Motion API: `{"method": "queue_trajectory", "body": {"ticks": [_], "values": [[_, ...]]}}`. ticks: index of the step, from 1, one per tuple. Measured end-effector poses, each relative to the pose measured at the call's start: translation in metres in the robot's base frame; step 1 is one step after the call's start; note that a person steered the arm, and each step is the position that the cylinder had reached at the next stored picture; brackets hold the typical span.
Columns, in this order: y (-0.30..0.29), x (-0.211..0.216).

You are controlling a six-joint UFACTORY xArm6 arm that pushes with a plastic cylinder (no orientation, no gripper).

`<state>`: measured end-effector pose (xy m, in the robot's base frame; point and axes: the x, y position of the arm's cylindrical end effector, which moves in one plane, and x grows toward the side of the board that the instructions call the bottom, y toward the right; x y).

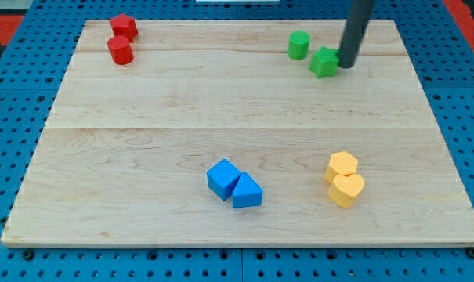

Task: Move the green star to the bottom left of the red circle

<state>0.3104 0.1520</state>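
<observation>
Touching tool tip (347, 65), green star (325, 62) at its left

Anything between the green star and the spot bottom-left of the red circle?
Nothing visible. My tip sits at the right side of the green star. The green circle lies up-left of the star, off the line toward the red circle.

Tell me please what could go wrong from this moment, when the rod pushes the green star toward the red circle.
1. My tip sits at the green star's right edge in the view. A push leftward could knock the green cylinder close beside it.
2. The star may spin off the narrow tip and drift off course on the long way across the board.
3. The red circle touches another red block; overshooting might disturb both.
</observation>
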Motion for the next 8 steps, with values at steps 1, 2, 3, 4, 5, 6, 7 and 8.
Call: {"method": "queue_trajectory", "body": {"ticks": [1, 2, 3, 4, 5, 6, 7, 8], "values": [[-0.044, -0.010], [-0.101, -0.016], [-0.094, -0.038], [-0.137, -0.039], [-0.190, -0.008], [-0.189, 0.009], [-0.226, 0.012], [-0.248, 0.024]]}}
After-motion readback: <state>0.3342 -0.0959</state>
